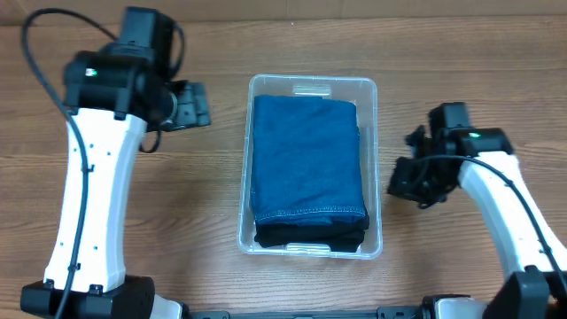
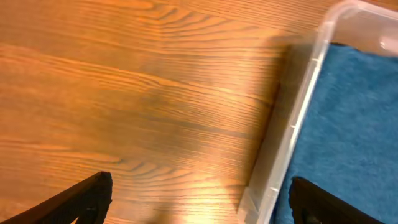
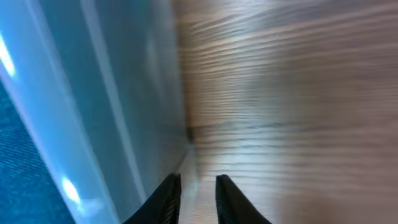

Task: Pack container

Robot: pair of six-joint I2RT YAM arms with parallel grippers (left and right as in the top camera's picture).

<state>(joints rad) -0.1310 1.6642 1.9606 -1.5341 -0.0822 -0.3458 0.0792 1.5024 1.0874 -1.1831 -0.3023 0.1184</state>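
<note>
The clear plastic container (image 1: pixel 376 133) stands at the table's middle. A folded blue cloth (image 1: pixel 306 159) fills it and lies on a dark cloth (image 1: pixel 310 236); the base is hidden. My left gripper (image 1: pixel 197 105) is open and empty, just left of the container's far left corner. In the left wrist view its fingers (image 2: pixel 202 205) are high above the table, left of the container's rim (image 2: pixel 298 118) beside the blue cloth (image 2: pixel 354 124). My right gripper (image 1: pixel 404 182) is by the right wall. In the right wrist view its fingers (image 3: pixel 198 186) are almost together, holding nothing, next to the container's wall (image 3: pixel 93 124).
Bare wooden table (image 1: pixel 443 53) lies all around the container. Both arms' white links rise from the table's front edge, left (image 1: pixel 89 204) and right (image 1: pixel 514 221).
</note>
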